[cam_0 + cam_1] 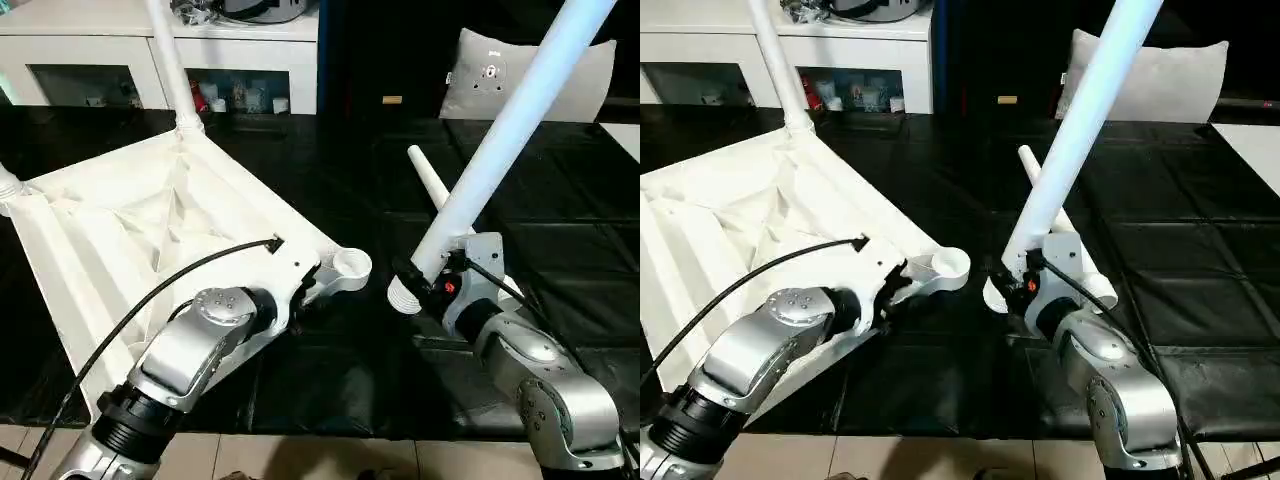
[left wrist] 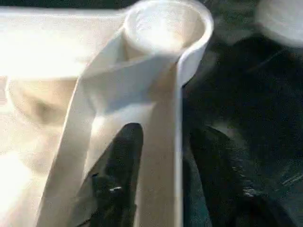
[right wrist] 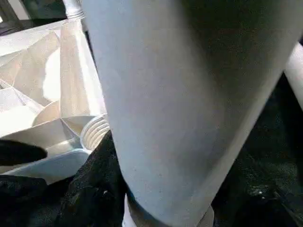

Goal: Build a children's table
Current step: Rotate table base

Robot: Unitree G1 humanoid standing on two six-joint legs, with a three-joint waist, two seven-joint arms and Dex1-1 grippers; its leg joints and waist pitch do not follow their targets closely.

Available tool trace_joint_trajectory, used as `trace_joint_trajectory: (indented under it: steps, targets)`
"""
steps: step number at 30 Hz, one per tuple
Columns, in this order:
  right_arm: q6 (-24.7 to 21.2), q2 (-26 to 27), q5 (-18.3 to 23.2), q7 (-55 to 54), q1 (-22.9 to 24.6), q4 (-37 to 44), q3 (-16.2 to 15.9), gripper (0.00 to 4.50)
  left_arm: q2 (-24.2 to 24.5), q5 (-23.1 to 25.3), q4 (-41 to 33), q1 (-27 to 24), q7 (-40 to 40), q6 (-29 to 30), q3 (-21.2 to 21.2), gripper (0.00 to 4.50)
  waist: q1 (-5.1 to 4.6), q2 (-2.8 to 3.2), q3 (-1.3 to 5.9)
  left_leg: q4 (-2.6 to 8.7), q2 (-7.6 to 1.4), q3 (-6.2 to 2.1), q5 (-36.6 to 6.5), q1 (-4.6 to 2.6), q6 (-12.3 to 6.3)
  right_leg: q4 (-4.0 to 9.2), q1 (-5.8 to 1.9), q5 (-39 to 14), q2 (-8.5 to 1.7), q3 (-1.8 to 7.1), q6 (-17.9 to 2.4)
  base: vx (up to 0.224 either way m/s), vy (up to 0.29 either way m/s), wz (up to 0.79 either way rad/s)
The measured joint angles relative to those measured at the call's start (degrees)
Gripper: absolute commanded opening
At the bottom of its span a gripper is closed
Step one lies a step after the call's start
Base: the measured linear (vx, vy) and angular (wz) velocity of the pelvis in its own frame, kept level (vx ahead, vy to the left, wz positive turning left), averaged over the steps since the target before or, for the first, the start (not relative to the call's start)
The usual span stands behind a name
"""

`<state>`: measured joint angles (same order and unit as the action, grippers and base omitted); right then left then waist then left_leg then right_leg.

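The top (image 1: 130, 230) lies upside down on the left of the black floor mat (image 1: 560, 260), ribbed underside up, its left part cut off by the picture edge. A leg (image 1: 172, 65) stands in the far corner socket, its upper end out of frame; at the far left edge a stub of another leg (image 1: 8, 185) shows, mostly cut off. The near-right corner socket (image 1: 351, 264) is empty, its round mouth open.

The left gripper (image 1: 303, 290) sits at the rim just left of that empty socket. In the left wrist view one black finger (image 2: 116, 175) lies inside the rim wall and the other outside it — the fingers part-closed astride the wall, though whether they press on it is hard to make out.

Just right of the socket, apart from it, the right gripper (image 1: 432, 282) holds a third leg (image 1: 500, 140) near its threaded lower end (image 1: 404, 297), fingers clamped about halfway round the tube. The leg tilts up and to the right, its upper end out of frame. In the right wrist view the tube hides most of the fingers.

A fourth leg (image 1: 428, 176) lies on the mat behind the held one, partly hidden by it. Farther back stand a white cabinet (image 1: 240, 55) and a cushion (image 1: 500, 75).
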<state>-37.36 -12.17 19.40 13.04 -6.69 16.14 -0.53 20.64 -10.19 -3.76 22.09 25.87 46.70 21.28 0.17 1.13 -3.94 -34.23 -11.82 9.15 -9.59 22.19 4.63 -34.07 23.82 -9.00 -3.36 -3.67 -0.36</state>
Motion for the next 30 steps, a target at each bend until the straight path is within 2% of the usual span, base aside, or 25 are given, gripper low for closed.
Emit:
trace_joint_trajectory:
  steps: [10,16,19,21,25,26,30]
  targets:
    - [0.0,-0.1,-0.7,0.3,0.0,0.0,-0.3,1.91,0.7,1.1,-0.5,0.1,0.7,1.0,0.2,0.96,-0.03,0.01,0.01,-0.01,0.00,-0.04,0.0,-0.03,0.01,0.02,-0.02,0.0,0.00,0.00,0.0,0.000,0.000,0.00]
    - [0.0,-0.5,-1.6,0.9,-0.1,-0.1,-1.4,1.91,1.3,1.5,-0.4,0.4,1.9,0.5,1.2,0.71,0.01,0.02,0.01,-0.01,0.00,-0.06,0.0,-0.04,0.00,0.01,-0.03,0.0,0.00,0.01,0.0,0.000,0.000,0.00]
    - [0.0,-0.7,-1.7,1.0,-0.1,-0.1,-1.7,1.91,1.7,2.1,-0.1,0.7,2.8,-0.3,1.9,0.37,0.04,0.03,0.02,-0.01,0.00,-0.06,0.0,-0.04,0.00,0.01,-0.04,0.0,0.00,0.01,0.0,0.000,0.000,0.00]
    - [0.1,-1.0,-1.8,1.2,-0.2,-0.1,-1.8,1.91,2.9,3.2,0.8,1.4,4.7,-2.6,3.6,0.11,0.06,0.03,0.02,-0.01,0.00,-0.06,0.0,-0.07,0.01,0.01,-0.06,0.0,0.00,0.01,0.0,0.000,0.000,0.00]
    - [0.2,-1.5,-2.0,1.8,-0.2,-0.3,-1.7,1.91,7.5,5.2,4.7,2.6,12.5,-13.0,6.3,0.03,0.20,0.07,0.05,0.00,0.01,-0.15,0.0,-0.08,0.01,0.00,-0.08,0.0,0.00,-0.01,0.0,0.000,0.000,0.00]
    - [0.3,-1.5,-2.0,1.9,-0.3,-0.5,-1.6,1.91,8.7,5.4,5.5,2.4,16.0,-16.7,6.9,0.03,0.56,0.07,0.06,0.00,0.01,-0.18,0.0,-0.07,0.02,0.00,-0.13,0.0,-0.01,-0.02,0.0,0.000,0.000,0.00]
    - [0.5,-1.4,-2.2,1.9,-0.7,-0.7,-1.3,1.91,10.5,5.5,6.8,2.1,23.0,-24.5,8.6,0.00,2.36,0.11,0.08,-0.02,0.08,-0.11,0.0,-0.10,0.01,0.03,-0.36,0.0,-0.13,0.09,0.1,0.000,0.000,0.00]
